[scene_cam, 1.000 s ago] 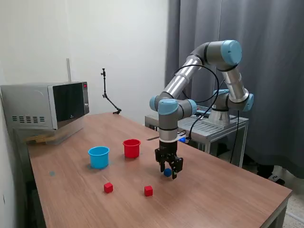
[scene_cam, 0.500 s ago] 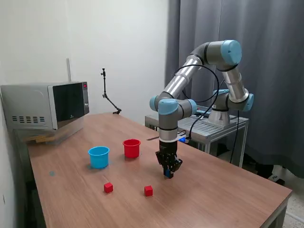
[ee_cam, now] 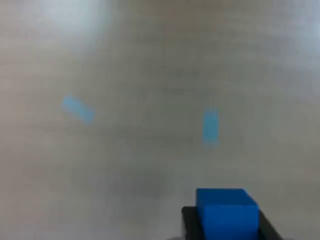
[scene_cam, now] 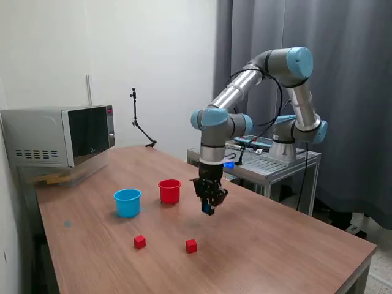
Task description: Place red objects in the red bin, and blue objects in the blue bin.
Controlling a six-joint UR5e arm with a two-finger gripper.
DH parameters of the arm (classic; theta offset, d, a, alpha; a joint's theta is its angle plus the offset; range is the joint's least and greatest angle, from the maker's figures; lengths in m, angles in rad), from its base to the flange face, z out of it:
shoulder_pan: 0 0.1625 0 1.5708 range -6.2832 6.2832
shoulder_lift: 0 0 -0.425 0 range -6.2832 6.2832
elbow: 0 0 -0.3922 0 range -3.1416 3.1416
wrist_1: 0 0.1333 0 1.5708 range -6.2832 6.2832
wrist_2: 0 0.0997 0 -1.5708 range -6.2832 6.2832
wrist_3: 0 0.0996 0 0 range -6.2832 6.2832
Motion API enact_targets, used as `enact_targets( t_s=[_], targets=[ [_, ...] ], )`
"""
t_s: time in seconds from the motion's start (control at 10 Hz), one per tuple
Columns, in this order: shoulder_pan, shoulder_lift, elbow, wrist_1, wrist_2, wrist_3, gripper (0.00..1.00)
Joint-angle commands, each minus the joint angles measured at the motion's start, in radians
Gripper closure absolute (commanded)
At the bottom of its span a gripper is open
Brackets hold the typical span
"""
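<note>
Exterior view: the arm's gripper (scene_cam: 208, 207) hangs above the wooden counter (scene_cam: 288, 245), clear of its surface, with the jaws closed on a small dark blue cube (scene_cam: 209, 210). Wrist view: the same blue cube (ee_cam: 227, 212) sits clamped between the dark jaws, the blurred counter (ee_cam: 150, 75) behind it. The red cup (scene_cam: 169, 191) stands just beside the gripper toward the exterior view's left; the light blue cup (scene_cam: 127, 202) stands farther to that side, near the red cup but not touching it. Two small red cubes lie on the counter nearer the camera, apart from each other: one (scene_cam: 139, 242) in front of the light blue cup, the other (scene_cam: 192, 246) below the gripper. A microwave (scene_cam: 58, 136) occupies the far corner of the counter at the exterior view's left.
</note>
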Motion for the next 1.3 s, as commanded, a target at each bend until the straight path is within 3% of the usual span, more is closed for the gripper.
enact_targets(
  t_s=[0.0, 0.1, 0.3, 0.5, 0.8, 1.2],
  targets=[
    [-0.035, -0.11, -0.095, 0.012, -0.032, -0.007, 1.0],
    [-0.081, -0.103, -0.12, 0.036, -0.065, -0.008, 1.0],
    [-0.18, -0.078, -0.142, 0.07, -0.06, -0.014, 1.0],
    [-0.234, -0.009, -0.207, 0.141, -0.059, -0.039, 1.0],
    [-0.251, 0.127, -0.368, 0.184, -0.034, -0.062, 1.0],
    [-0.285, 0.196, -0.451, 0.213, -0.031, -0.075, 1.0]
  ],
)
